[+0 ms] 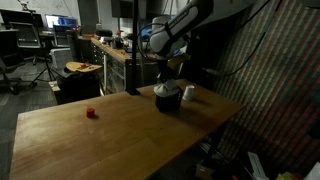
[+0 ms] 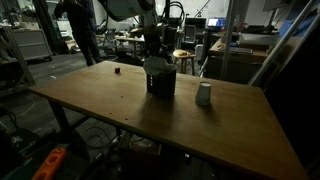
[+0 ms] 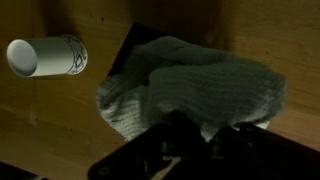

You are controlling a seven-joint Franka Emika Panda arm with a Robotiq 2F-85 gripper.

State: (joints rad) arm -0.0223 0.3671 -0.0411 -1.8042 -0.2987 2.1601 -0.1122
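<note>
Clamps closed fingers (image 3: 185, 140) on a grey cloth (image 3: 200, 85) — seemingly — over the dark box (image 2: 160, 80), so folds bunch inside. Clear of the white cup (image 2: 204, 94).

Dim, murky pictures, a faint sheen on the table (image 2: 110, 112), brighter background lights, wrist view soft and blurred below

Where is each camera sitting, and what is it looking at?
Exterior view: off a table corner, looking across at the box; arm shows.
Exterior view: off another table edge, facing the box; arm shows.
Wrist view: on the wrist, looking down at the cloth; tool shows.
Shared: all three show the cup.
</note>
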